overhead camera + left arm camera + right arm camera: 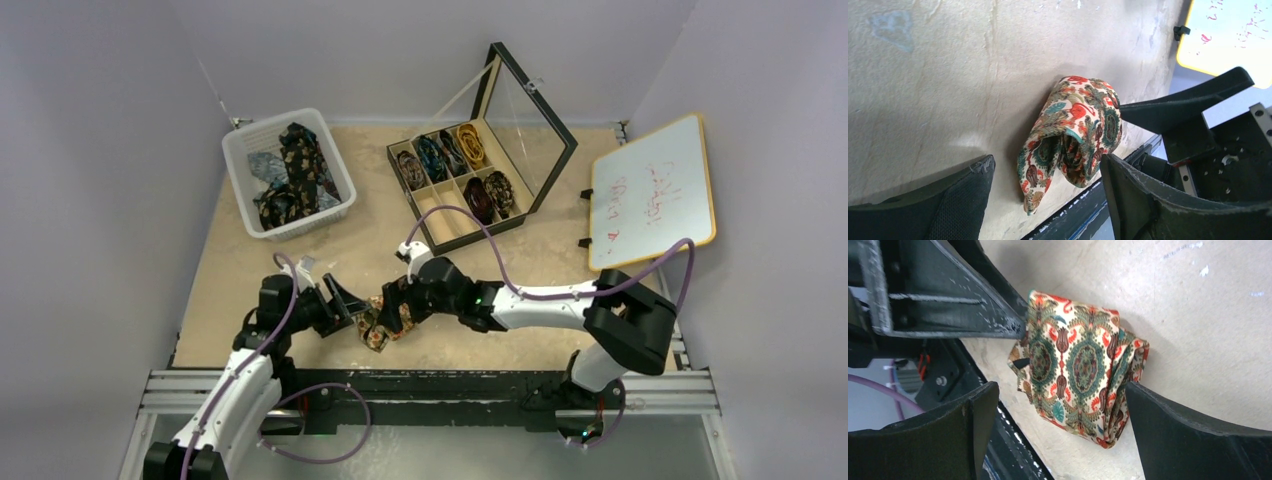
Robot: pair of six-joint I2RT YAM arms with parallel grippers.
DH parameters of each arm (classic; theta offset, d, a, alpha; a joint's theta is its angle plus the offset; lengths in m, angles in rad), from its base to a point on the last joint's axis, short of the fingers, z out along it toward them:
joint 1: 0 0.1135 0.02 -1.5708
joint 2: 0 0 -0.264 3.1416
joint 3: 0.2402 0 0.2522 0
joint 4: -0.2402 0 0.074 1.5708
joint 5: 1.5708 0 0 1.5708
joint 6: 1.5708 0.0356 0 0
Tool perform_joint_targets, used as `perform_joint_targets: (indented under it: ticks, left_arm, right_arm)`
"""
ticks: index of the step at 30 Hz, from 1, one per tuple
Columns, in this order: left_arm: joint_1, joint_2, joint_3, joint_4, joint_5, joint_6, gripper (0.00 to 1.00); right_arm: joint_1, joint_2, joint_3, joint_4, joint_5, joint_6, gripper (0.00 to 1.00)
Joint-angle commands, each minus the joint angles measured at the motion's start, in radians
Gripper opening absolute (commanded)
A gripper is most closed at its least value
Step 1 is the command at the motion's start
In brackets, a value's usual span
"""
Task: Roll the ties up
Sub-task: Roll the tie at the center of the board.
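Top view, landmark: the front rail (450, 385) at the near edge of the surface (250, 290) is taken as reference.
Top view, tan-orange tie (378, 325): a bunched bundle is laid just beyond the front rail, between both arms, probably so that either can reach it.
Top view, left pincer (350, 305): held low just beyond the rail, jaws parted, nothing clamped.
Top view, right pincer (395, 305): brought in from the opposite side, jaws spread wide, nothing gripped.
Top view, stores: coiled ties (455, 150) are stood in a divided box (540, 160), and loose ties (295, 165) are heaped in a basket (240, 165). Both are well beyond the rail, seemingly as destination and supply.
Left wrist, fabric: a soft, matte paisley print in orange, teal and cream is seen. The tie (1075, 130) is folded into slack loops, one tail drooping toward the rail (1088, 212).
Left wrist, fingers (963, 200): black and grainy, spread either side of the bundle.
Right wrist, bundle (1078, 365): flat-faced and squarish, layered edges showing; a tight coil is judged not yet formed.
Right wrist, own fingers (1188, 435): wide apart, flanking the fabric just beyond the rail (1018, 440).
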Motion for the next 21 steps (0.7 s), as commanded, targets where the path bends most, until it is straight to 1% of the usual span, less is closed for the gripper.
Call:
perform_joint_targets:
  ticks: [1, 10, 15, 18, 21]
  left_arm:
    - [0.004, -0.001, 0.05, -0.034, -0.051, 0.009, 0.75]
    - [0.004, -0.028, 0.067, -0.055, -0.072, 0.0, 0.76]
    - [0.004, -0.038, 0.059, -0.054, -0.065, -0.001, 0.76]
    - [0.004, -0.039, 0.054, -0.048, -0.06, -0.001, 0.76]
    - [0.004, -0.026, 0.047, -0.03, -0.051, -0.001, 0.76]
  right_arm:
    - [0.031, 0.018, 0.027, -0.062, 0.178, 0.009, 0.99]
    - [0.121, 0.132, 0.112, -0.123, 0.253, -0.005, 0.99]
    - [0.137, 0.174, 0.147, -0.164, 0.329, 0.008, 0.99]
    - [0.143, 0.178, 0.146, -0.165, 0.338, 0.007, 0.99]
    - [0.145, 0.205, 0.161, -0.169, 0.34, 0.008, 0.92]
